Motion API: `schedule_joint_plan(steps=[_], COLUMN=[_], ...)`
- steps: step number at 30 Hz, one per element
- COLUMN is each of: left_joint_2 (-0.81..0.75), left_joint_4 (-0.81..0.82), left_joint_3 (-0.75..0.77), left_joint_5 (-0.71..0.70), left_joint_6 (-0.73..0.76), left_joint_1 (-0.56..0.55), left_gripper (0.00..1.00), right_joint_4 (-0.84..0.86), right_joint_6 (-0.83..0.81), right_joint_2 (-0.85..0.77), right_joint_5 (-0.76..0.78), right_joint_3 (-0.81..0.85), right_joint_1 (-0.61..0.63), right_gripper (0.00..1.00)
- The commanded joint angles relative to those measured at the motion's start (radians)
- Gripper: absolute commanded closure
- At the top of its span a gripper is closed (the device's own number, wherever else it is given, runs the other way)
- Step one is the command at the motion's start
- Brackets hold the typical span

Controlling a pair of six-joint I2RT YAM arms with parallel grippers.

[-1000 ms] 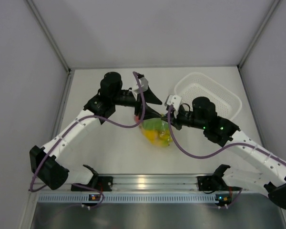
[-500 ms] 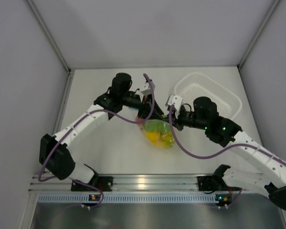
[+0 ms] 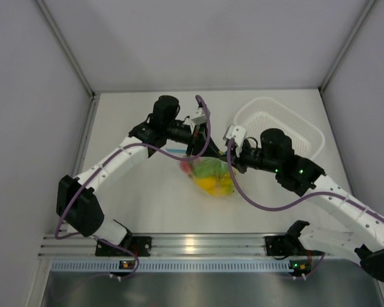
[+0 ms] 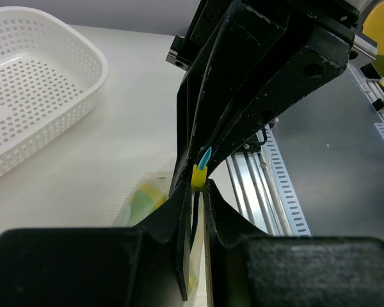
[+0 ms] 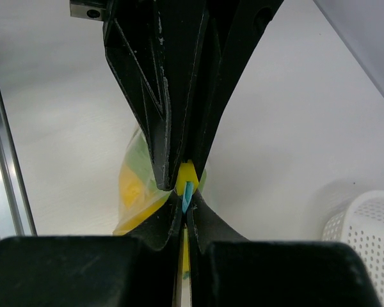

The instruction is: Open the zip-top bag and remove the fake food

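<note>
The zip-top bag [image 3: 211,178] hangs over the middle of the table, clear and crinkly. The fake food [image 3: 209,183] shows through it as yellow, green and pink pieces. My left gripper [image 3: 200,153] reaches in from the left and my right gripper [image 3: 226,161] from the right, tip to tip at the bag's mouth. In the left wrist view the left gripper [image 4: 199,187] is shut on the bag's edge, just below a yellow slider [image 4: 199,174] on the blue zip strip. In the right wrist view the right gripper [image 5: 187,203] is shut on the blue strip [image 5: 188,192] from the opposite side.
A white perforated basket [image 3: 309,131] stands at the back right, beside the right arm; it also shows in the left wrist view [image 4: 83,83]. An aluminium rail [image 3: 198,243] runs along the near edge. Grey walls close in the table on three sides.
My left arm came down to the bag's mouth and its jaws closed on the bag's edge. The bag shifted slightly. The right gripper kept its hold.
</note>
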Motion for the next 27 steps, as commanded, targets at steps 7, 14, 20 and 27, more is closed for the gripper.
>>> schedule_joint_plan(steps=[7, 14, 20, 27], left_joint_2=[0.006, 0.013, 0.012, 0.009], left_joint_4=[0.033, 0.031, 0.031, 0.033], left_joint_3=[0.07, 0.094, 0.096, 0.07], left_joint_5=[-0.018, -0.013, -0.01, -0.012], left_joint_6=[-0.024, -0.038, -0.035, -0.021], left_joint_1=[0.001, -0.013, -0.022, -0.022], left_gripper=[0.82, 0.73, 0.76, 0.69], right_joint_4=[0.065, 0.068, 0.071, 0.071], right_joint_6=[0.002, 0.006, 0.005, 0.005], right_joint_2=[0.007, 0.018, 0.013, -0.001], right_joint_5=[-0.023, -0.021, -0.015, 0.002], right_joint_3=[0.056, 0.058, 0.053, 0.05], right_joint_1=[-0.003, -0.003, -0.003, -0.003], right_gripper=[1.0, 1.0, 1.0, 1.0])
